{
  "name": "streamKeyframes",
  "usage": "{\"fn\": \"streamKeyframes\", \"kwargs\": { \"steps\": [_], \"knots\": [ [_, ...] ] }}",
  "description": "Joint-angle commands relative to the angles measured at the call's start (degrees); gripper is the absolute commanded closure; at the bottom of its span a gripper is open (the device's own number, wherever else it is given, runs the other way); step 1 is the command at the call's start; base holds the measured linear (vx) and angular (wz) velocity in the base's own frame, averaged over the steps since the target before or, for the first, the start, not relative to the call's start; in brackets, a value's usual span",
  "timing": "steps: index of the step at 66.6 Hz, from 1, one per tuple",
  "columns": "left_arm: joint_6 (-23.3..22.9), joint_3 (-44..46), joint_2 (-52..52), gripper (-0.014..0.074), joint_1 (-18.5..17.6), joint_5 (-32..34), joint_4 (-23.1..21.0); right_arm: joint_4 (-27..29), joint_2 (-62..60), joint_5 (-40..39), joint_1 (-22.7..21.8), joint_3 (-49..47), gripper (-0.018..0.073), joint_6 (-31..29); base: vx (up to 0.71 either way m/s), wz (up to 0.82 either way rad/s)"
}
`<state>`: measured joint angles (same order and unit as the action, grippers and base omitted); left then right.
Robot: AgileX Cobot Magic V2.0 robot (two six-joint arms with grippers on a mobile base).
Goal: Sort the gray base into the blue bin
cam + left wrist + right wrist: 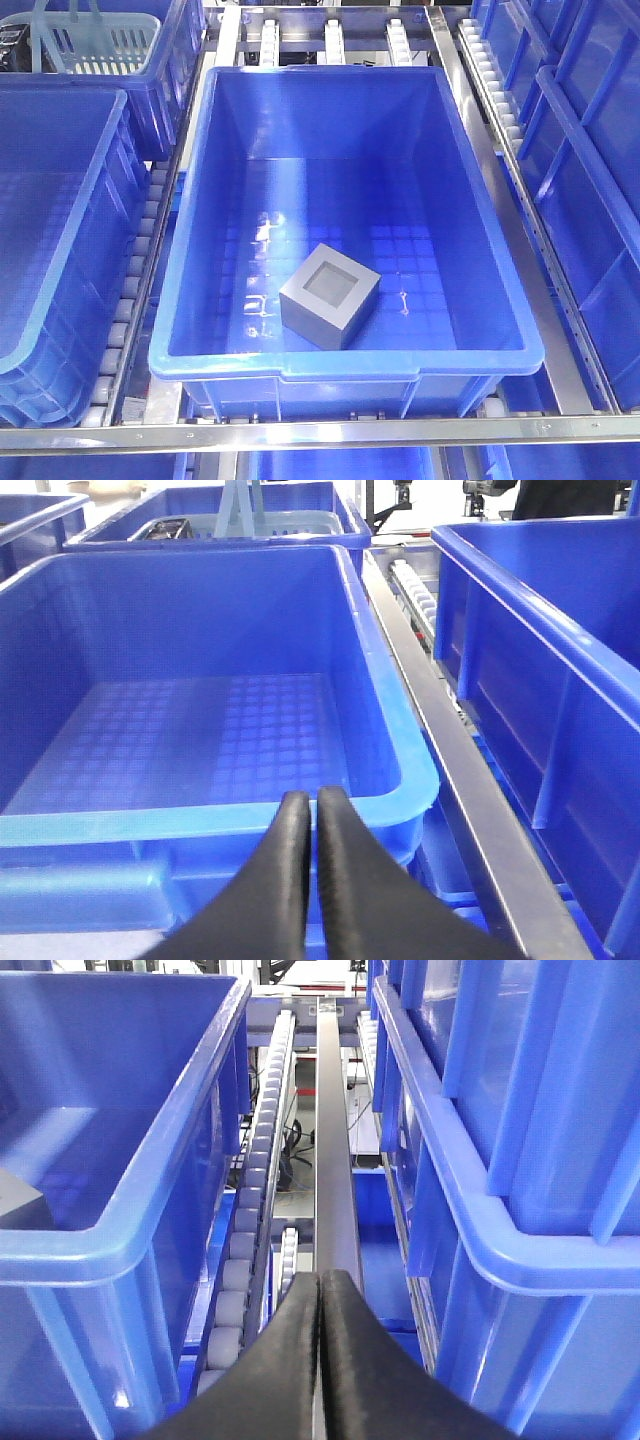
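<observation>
The gray base (329, 294) lies on the grid floor of the blue bin (500, 300) in the middle of the front view, near the front wall, with its square recess facing up. Neither gripper shows in that view. My left gripper (308, 798) is shut and empty, in front of the near rim of another blue tote (400, 790) that holds nothing. My right gripper (322, 1278) is shut and empty, above the metal rail (335, 1160) to the right of the blue bin (130, 1230). A gray corner of the base (15, 1195) shows inside it.
More blue totes stand at the left (60, 250) and right (590, 150). A pale teal slotted basket (100, 45) sits in the back left tote. Roller tracks (135, 290) and metal rails (545, 300) run between the bins.
</observation>
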<state>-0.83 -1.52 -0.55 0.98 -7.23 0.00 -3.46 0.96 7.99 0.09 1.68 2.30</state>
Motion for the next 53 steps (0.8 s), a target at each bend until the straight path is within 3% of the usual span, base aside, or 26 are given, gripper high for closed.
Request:
{"fn": "streamKeyframes", "kwargs": {
  "steps": [1,53],
  "knots": [
    [-0.94,-1.7,-1.0,0.0602,0.18,4.23,1.1,-0.37,0.57,-4.52,0.12,0.97,0.0568,-0.4,0.0,0.0],
    [-0.94,-1.66,-0.95,0.0602,-0.09,3.91,1.25,-0.37,0.57,-4.52,0.12,0.97,0.0568,-0.4,0.0,0.0]
  ]
}}
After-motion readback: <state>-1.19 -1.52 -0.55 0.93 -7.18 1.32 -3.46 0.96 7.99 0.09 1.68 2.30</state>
